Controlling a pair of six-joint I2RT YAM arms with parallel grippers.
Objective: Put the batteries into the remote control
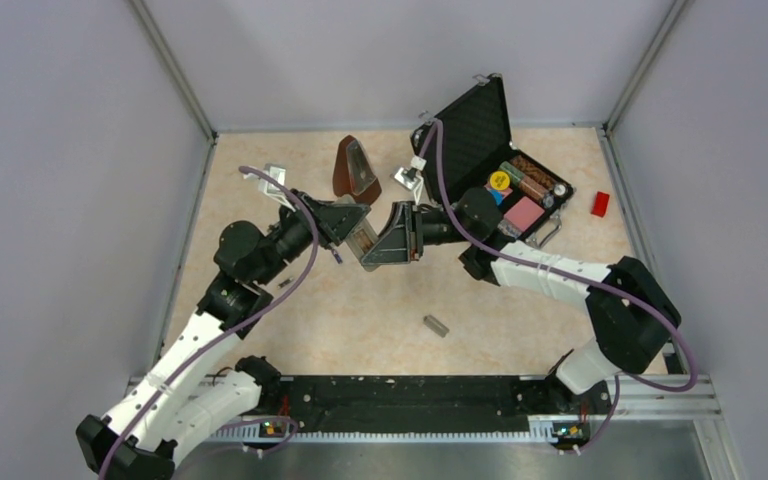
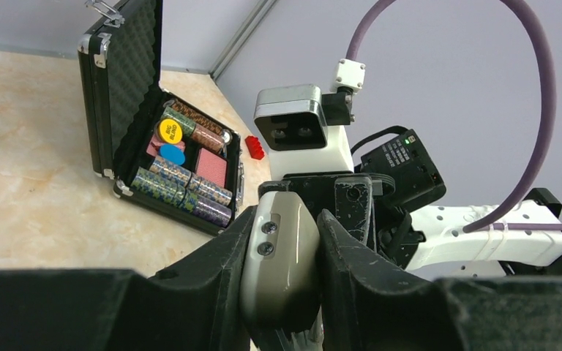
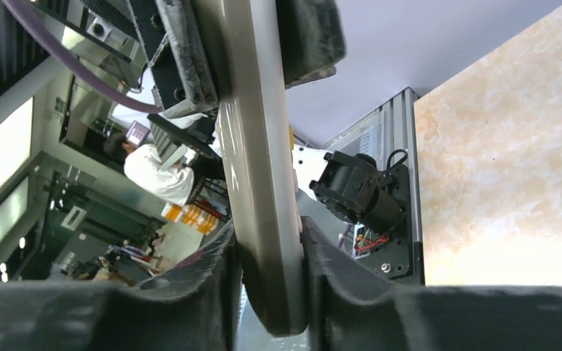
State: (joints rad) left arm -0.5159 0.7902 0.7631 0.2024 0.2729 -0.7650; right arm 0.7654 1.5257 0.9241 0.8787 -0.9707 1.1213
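The remote control (image 1: 363, 242) hangs above the middle of the table, gripped from both sides. My left gripper (image 1: 352, 232) is shut on one end of it; in the left wrist view the rounded grey-white end (image 2: 278, 256) sits pinched between both fingers. My right gripper (image 1: 378, 245) is shut on the other end, and the right wrist view shows the handset (image 3: 263, 183) edge-on between its pads. A tiny dark piece (image 1: 285, 283), perhaps one of the batteries, lies on the table by the left arm. I cannot make out any other battery.
An open black case (image 1: 475, 125) with chips and cards stands at the back right, with a red block (image 1: 600, 203) beside it. A brown wedge (image 1: 353, 170) stands at the back centre. A small flat grey cover piece (image 1: 435, 325) lies near the front.
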